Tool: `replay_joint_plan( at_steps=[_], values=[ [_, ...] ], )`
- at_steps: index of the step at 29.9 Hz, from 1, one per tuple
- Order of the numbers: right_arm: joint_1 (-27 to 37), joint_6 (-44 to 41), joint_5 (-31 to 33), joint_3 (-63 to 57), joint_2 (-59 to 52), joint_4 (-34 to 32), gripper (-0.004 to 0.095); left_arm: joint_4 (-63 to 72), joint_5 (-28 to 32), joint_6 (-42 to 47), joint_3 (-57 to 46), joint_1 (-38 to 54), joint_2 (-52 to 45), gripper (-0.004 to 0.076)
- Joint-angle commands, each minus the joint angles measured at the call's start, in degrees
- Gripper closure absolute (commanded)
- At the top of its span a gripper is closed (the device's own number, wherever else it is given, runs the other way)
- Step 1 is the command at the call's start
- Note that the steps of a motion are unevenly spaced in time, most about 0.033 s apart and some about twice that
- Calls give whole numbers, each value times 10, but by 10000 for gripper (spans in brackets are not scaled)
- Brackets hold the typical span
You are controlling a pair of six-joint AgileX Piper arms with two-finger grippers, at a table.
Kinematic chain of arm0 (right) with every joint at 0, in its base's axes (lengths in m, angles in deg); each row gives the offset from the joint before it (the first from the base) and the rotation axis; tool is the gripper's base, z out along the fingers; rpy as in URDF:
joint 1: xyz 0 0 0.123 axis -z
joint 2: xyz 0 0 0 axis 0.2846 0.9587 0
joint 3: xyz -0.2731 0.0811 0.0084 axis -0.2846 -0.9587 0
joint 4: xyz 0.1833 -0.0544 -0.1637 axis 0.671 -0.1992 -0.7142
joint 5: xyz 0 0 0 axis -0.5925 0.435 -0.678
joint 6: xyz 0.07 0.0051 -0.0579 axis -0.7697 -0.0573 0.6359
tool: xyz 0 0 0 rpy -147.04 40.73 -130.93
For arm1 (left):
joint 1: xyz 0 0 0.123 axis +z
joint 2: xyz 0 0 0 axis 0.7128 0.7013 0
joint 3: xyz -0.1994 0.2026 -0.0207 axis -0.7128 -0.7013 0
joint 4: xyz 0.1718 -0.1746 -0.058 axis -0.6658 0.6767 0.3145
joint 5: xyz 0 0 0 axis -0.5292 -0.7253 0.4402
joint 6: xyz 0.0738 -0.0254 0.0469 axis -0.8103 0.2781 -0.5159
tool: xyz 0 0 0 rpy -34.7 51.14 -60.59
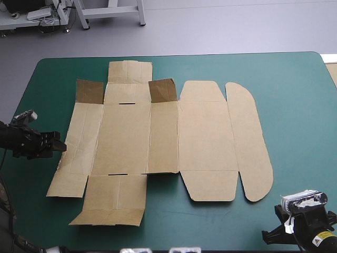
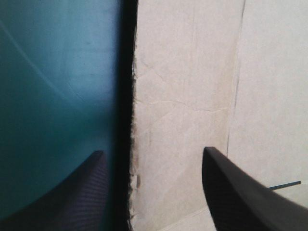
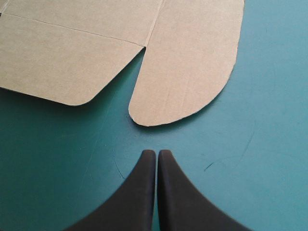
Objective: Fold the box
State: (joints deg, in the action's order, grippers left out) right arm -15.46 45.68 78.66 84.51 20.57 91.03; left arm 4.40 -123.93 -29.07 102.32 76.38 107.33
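So the box (image 1: 158, 137) was lying basically flat, spread across the middle of the teal-green tabletop (image 1: 295, 105) in the high view. Only the two small flaps (image 1: 162, 89) near the upper left of the frame were standing up.

The left pincer (image 2: 153, 151) was at the left edge of the frame with its fingers spread. It straddled the board's ragged outer edge, one finger over the cover and one over the board. The right pincer (image 3: 157, 153) sat at the lower right, pressed together and empty, just short of the rounded flap (image 3: 187, 82) and not touching it.

My worry was that nothing pinned the sheet down. If the left one pinched without a finger getting under that edge, I reckon it would've just shoved the whole sheet sideways across the cover. That edge already looked frayed, so a hard pull could have torn it or creased it off the score line.
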Motion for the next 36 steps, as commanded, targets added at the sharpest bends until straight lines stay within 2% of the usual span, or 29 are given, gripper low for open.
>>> replay_joint_plan(
  at_steps=[1, 4, 10, 24, 26, 27, 28, 30, 31, 36],
  values=[
    [-3, 0, -32, 15, 5, 6, 908, 31, -32, -1, 12, 0, 11, 305],
    [-3, 0, -32, 15, 5, 6, 908, 34, -51, -1, 12, 0, 34, 305],
    [-3, -2, -32, 15, 5, 5, 908, 79, -53, -3, 12, -1, 55, 305],
    [-3, -21, -35, 15, 5, -8, 908, 106, -46, -3, 12, -113, 88, 307],
    [-3, -24, -35, 15, 5, -8, 908, 107, -46, -3, 12, -113, 88, 351],
    [-3, -24, -35, 15, 5, -8, 908, 105, -44, -3, 12, -113, 88, 409],
    [-3, -24, -35, 15, 5, -8, 908, 101, -40, -1, 12, -113, 88, 475],
    [-3, -24, -35, 15, 5, -8, 908, 95, -30, 19, 12, -115, 88, 693],
    [-3, -24, -35, 15, 5, -8, 908, 94, -26, 22, 12, -114, 88, 728],
    [-3, -24, -35, 15, 5, -8, 908, 88, -45, 0, 38, -137, 81, 733]
  ],
)
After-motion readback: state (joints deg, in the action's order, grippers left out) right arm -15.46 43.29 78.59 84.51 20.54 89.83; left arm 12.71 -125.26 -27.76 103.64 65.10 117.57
